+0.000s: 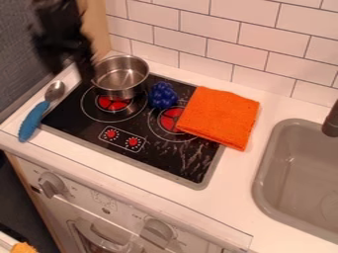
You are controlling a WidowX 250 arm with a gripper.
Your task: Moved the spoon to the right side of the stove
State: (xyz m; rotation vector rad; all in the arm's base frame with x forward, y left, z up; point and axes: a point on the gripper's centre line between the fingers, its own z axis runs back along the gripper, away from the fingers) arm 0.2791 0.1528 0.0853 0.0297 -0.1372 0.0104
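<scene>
The black gripper [84, 69] hangs at the upper left, blurred, just left of the metal pot and above the stove's back left corner. A spoon [35, 116] with a blue handle and a metal bowl lies along the left edge of the stove [125, 157]. Its bowl points to the back and its handle end rests on the white counter. The gripper is above and to the right of the spoon, apart from it.
A metal pot [120, 79] stands on the back left burner, with a dark blue bumpy object [162, 95] beside it. An orange cloth [221, 116] covers the stove's right back part. Farther right are a grey sink [263, 170] and a dark faucet [332, 121]. Tiled wall behind.
</scene>
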